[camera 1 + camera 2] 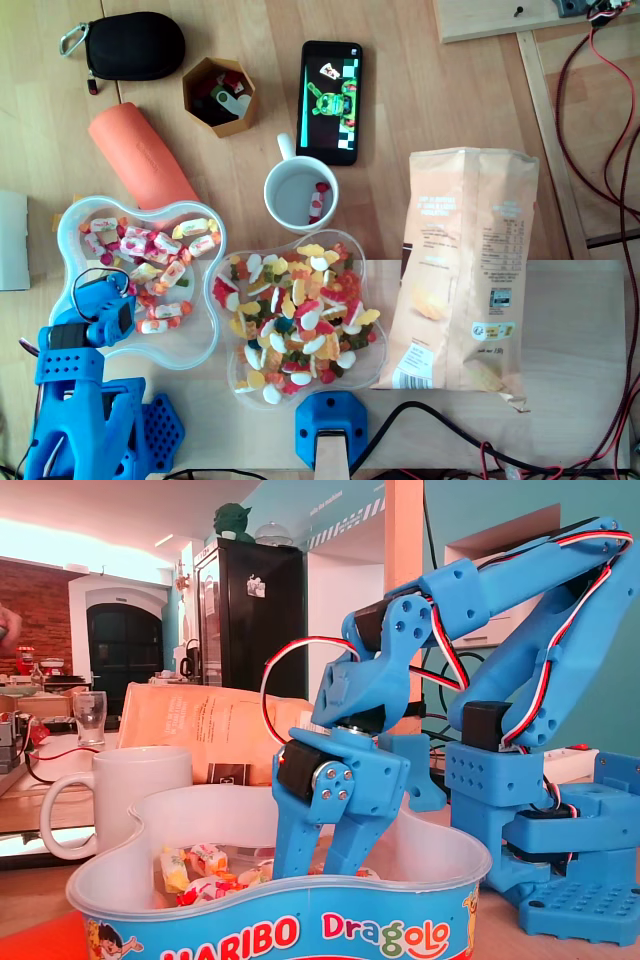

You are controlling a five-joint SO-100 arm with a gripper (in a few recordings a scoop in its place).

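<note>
My blue gripper (120,303) (320,870) points down into a clear wavy-edged Haribo tub (70,215) (250,930) at the left of the table. Its two fingers (293,845) stand apart with a gap between them, and the tips sink behind the tub's rim. Wrapped candies (150,250) (205,865) lie in the tub, mostly beside and beyond the fingers. A wrapped candy is most likely held between the fingers. The arm's base (80,420) sits at the near left corner in the overhead view.
A clear bowl (235,375) full of gummy sweets sits right of the tub. A white mug (300,195) (120,780) with one wrapped sweet stands behind it. A chips bag (460,270), phone (330,88), orange roll (140,155), hexagonal box (220,95) and black pouch (135,45) lie around.
</note>
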